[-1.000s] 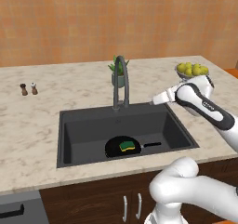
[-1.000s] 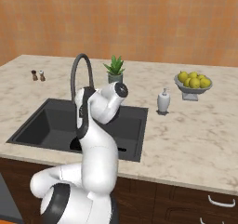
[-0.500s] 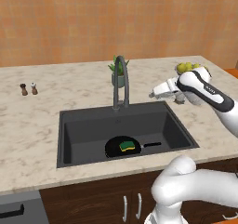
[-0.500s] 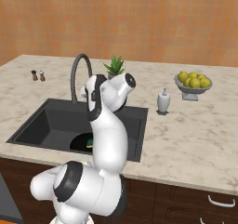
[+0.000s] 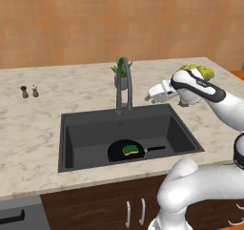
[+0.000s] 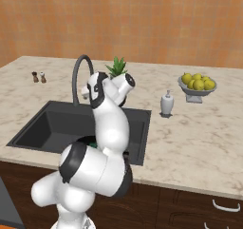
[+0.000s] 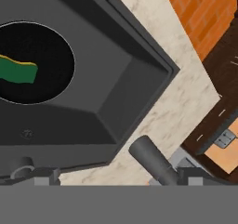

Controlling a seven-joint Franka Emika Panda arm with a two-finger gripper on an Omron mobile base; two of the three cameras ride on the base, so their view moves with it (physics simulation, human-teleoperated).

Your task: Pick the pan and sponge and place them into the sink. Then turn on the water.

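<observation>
Tool [image 5: 148,96] wide open, empty, beside the faucet [image 5: 123,83]; pan [image 5: 125,151] & sponge [image 5: 129,150] sit in the sink [image 5: 71,137]; risk: it may slip off the lever, so no water

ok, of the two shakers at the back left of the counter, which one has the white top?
The right one of the pair in the left base view: white top on a brown body. The other shaker beside it has a black top.
</observation>
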